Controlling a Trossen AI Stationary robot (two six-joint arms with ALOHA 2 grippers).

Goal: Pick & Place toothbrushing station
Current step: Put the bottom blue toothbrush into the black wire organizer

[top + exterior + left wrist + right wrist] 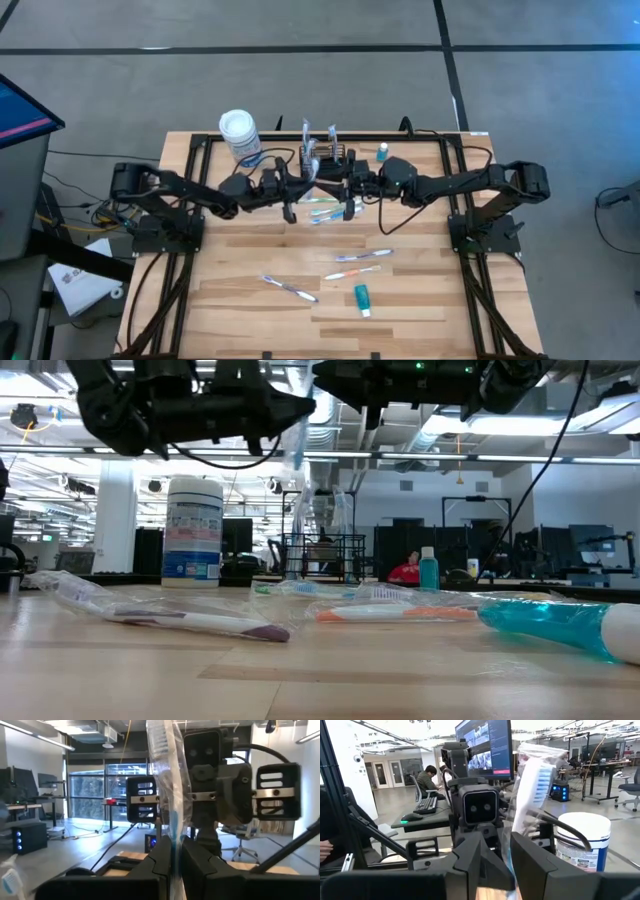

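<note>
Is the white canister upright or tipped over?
Upright: the canister stands on its base in the low view, its white lid facing up from above.

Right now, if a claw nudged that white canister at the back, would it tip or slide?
The canister stands upright, taller than wide, so a high push might tip it. Being round, it would likely roll once down. A low nudge would probably slide it on the smooth table.

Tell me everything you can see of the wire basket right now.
The basket is small, black, rectangular wire mesh with an open top. It stands upright at the table's far edge, between the canister and a small teal bottle, touching neither. The arms partly hide it from above, but wrapped brushes can be seen standing in it. The left gripper and right gripper hang near it, only the left holding a wrapped brush.
</note>
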